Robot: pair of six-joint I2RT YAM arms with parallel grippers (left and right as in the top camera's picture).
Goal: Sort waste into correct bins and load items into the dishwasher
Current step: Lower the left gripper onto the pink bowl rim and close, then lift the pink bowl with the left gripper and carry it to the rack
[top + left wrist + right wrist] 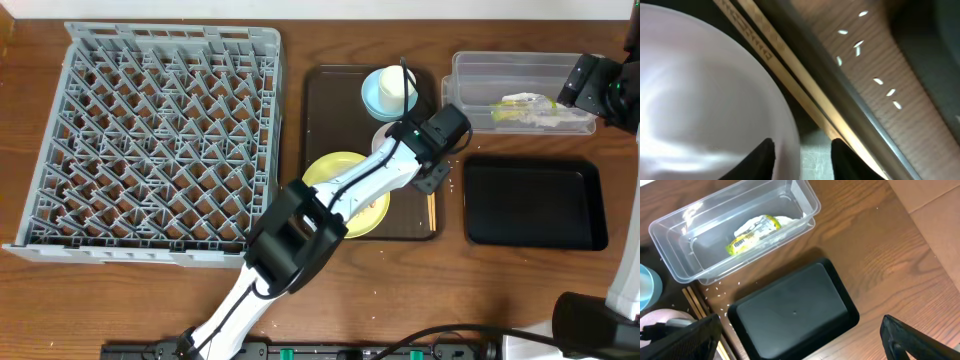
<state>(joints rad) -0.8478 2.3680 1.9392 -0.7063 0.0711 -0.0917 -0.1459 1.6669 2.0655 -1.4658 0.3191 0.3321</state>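
1. The left hand [802,155] was open. Its two fingers stood apart on either side of the rim of the white bowl [700,90], one over the inside and one outside.
2. That bowl sat on the dark brown serving tray [325,110], near the pale yellow plate [325,170]. Further back on the tray, the white cup [397,88] rested in the light blue bowl [372,98].
3. The wooden chopsticks [765,47] lay along the tray's edge beside the white bowl.
4. Beige crumbs [877,81] were scattered on the tabletop [875,255] just beyond that edge.
5. The right hand [801,330] hung well above the tabletop with its fingers spread wide, gripping nothing.
6. The clear tub [470,75] held the yellow-green wrapper [752,232], with what looked like the white paper wad [786,221] beside it.
7. The black tray [535,205] lay just beside the tub.
8. The grey dish rack [150,140] stood at the left of the tabletop, with none of the dishes in it.
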